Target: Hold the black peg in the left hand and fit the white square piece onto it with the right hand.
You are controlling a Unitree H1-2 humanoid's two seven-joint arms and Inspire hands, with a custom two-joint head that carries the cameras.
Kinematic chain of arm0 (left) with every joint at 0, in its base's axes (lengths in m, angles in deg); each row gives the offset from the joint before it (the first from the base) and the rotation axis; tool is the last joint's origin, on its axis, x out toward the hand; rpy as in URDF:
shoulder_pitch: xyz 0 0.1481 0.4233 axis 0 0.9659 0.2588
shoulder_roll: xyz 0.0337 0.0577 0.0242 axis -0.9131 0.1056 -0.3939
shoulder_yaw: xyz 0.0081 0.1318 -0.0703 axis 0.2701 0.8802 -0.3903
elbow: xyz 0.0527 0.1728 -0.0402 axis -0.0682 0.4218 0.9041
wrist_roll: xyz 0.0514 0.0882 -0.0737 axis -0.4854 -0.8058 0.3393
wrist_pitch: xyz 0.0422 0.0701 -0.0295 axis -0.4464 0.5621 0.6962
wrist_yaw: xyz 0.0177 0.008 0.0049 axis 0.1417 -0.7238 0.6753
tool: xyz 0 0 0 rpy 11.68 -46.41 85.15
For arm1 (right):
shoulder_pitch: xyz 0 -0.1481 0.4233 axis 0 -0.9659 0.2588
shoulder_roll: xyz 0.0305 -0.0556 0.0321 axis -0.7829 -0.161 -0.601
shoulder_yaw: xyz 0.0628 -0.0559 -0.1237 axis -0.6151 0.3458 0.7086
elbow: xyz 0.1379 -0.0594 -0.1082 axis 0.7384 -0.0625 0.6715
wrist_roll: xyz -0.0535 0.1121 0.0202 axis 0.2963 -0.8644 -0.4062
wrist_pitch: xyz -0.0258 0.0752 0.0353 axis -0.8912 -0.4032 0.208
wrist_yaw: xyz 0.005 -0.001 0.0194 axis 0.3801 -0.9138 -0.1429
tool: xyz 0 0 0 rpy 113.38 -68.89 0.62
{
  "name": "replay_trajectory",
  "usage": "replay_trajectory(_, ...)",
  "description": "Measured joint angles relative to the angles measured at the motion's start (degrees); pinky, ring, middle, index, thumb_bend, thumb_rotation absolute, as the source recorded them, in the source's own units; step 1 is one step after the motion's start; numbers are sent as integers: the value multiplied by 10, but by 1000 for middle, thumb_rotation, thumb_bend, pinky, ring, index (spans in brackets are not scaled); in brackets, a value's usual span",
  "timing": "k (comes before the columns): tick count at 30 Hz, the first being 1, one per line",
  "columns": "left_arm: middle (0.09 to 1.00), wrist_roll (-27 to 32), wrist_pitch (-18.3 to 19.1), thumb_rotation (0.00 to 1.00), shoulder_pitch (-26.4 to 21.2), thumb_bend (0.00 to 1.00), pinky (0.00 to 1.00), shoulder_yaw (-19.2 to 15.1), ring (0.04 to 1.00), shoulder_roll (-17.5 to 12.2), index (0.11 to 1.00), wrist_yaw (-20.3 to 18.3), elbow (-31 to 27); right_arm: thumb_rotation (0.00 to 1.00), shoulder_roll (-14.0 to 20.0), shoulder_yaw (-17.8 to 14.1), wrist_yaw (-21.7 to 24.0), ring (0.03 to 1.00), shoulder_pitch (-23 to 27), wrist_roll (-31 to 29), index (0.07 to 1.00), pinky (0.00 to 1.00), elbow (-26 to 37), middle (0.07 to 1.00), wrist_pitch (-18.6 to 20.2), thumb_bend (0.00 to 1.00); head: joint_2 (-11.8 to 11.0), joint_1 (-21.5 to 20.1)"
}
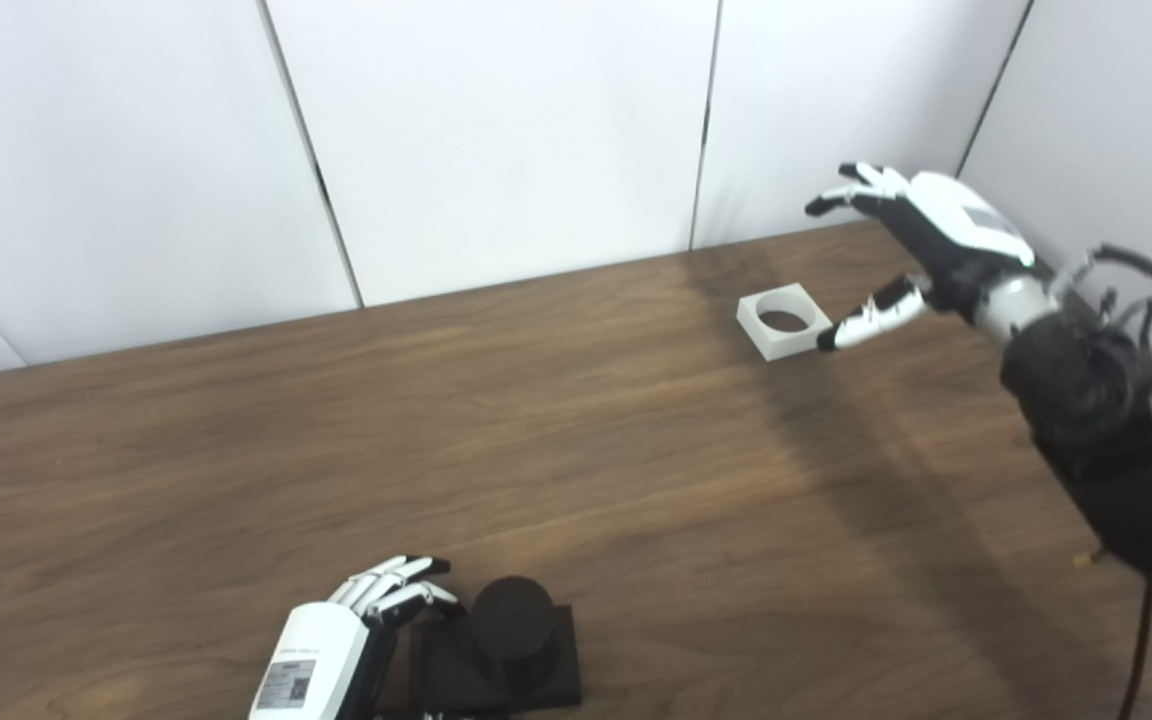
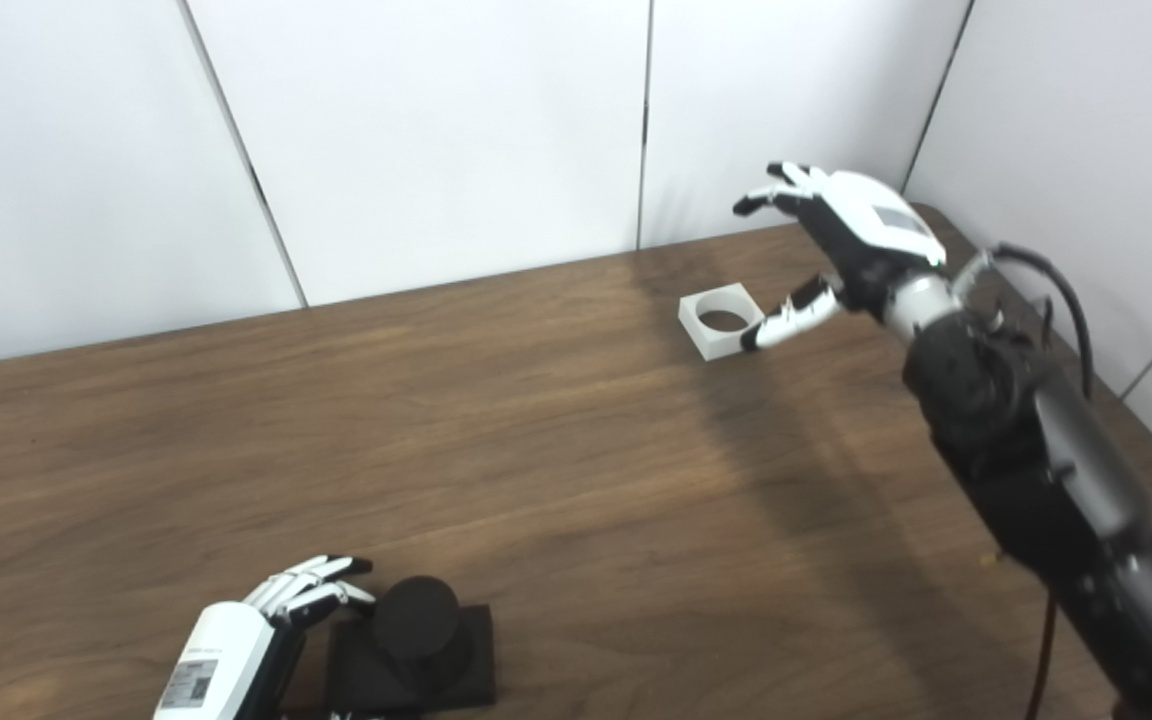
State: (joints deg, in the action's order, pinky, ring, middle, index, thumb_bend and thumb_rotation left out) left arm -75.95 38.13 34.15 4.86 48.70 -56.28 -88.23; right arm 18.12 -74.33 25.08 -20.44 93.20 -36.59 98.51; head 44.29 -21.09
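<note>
A lab test booth: plain white partition panels (image 1: 496, 140) enclose a bare wooden table (image 1: 536, 450).

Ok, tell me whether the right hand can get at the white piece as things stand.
Probably yes. The right hand is open right beside the white piece, thumb near its edge, fingers spread above. The piece lies alone on the table, with nothing between.

Peg (image 1: 511, 620) near-left, square piece (image 1: 783, 320) far-right

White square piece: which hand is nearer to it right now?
Right. The right hand is open just beside the white square piece, thumb tip at its edge, fingers spread above it. The left hand is far across the table, next to the black peg.
</note>
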Motion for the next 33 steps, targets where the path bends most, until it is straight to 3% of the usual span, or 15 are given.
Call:
replay_trajectory(8, 793, 1, 2, 44, 4, 517, 792, -1, 830, 2, 488, -4, -4, 124, 31, 80, 49, 1000, 68, 58, 783, 1000, -72, 959, -40, 966, 5, 12)
replay_trajectory(20, 790, -7, 3, 45, 5, 517, 783, -3, 826, 8, 487, -8, -7, 161, 31, 141, 144, 1000, 129, 104, 829, 1000, -151, 971, -41, 1000, 8, 22)
replay_trajectory(28, 789, -8, 4, 45, 5, 517, 778, -5, 826, 10, 487, -11, -8, 172, 14, 159, 143, 1000, 137, 118, 836, 1000, -209, 971, -52, 1000, 4, 26)
replay_trajectory(33, 793, -9, 4, 45, 5, 517, 775, -6, 829, 12, 488, -13, -9, 169, -1, 160, 119, 1000, 141, 118, 835, 1000, -245, 968, -74, 997, 4, 30)
